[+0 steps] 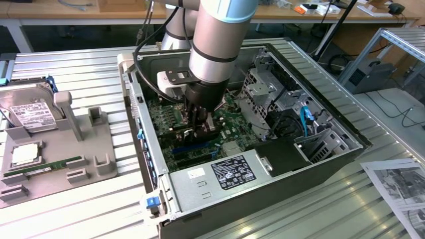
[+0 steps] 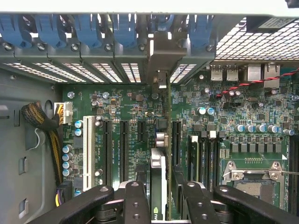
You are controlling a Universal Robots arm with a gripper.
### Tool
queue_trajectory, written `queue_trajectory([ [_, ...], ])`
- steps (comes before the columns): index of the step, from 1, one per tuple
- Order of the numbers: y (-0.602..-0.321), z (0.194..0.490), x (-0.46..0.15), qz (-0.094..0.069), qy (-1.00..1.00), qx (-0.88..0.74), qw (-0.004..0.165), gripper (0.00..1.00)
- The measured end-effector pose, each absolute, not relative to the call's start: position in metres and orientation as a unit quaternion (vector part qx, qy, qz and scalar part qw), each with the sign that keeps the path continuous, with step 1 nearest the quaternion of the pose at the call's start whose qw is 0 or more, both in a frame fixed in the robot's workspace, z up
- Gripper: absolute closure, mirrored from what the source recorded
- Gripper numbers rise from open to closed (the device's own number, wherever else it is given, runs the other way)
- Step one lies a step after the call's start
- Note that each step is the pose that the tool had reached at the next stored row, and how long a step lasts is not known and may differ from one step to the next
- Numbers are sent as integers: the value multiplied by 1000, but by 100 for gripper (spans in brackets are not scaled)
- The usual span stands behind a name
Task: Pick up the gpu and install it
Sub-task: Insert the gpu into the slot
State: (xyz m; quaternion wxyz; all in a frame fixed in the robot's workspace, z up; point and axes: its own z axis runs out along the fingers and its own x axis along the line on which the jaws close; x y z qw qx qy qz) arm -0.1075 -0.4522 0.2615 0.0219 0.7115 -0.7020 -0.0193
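Your gripper hangs plumb inside the case, low over the motherboard, and the gpu is directly under it, not off to either side. From the wrist view you see the card edge-on: a thin upright blade whose long axis runs straight away from the gripper toward the rear wall with its blue clips. The silver bracket is at that far end, standing in line with one of the rear openings.

That axis is what matters. It lies parallel to the black slots and the white slot on one side and to the memory slots on the other, and the card stands between those two groups, with no visible skew. My reading is that it is on its slot line and low; its bottom edge is hidden, so you cannot confirm it is seated.

Whether the gripper is pinching the card or merely straddling it, you cannot tell here.
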Motion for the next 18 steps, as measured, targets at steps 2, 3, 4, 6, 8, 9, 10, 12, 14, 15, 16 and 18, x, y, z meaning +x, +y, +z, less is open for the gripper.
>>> queue_trajectory([
  [2, -452, 261, -108, -19, -702, 712, 22, 66],
  [3, -452, 261, -108, -19, -702, 712, 22, 66],
  [4, -452, 261, -108, -19, -702, 712, 22, 66],
  [6, -452, 261, -108, -19, -702, 712, 22, 66],
  [8, -452, 261, -108, -19, -702, 712, 22, 73],
  [9, -452, 261, -108, -19, -702, 712, 22, 73],
  [10, -452, 261, -108, -19, -702, 712, 22, 73],
  [12, -452, 261, -108, -19, -702, 712, 22, 73],
  [14, -452, 261, -108, -19, -702, 712, 22, 73],
  [15, -452, 264, -108, -19, -702, 712, 22, 73],
  [16, -452, 267, -108, -19, -702, 712, 22, 73],
  [18, -452, 269, -108, -19, -702, 712, 22, 73],
])
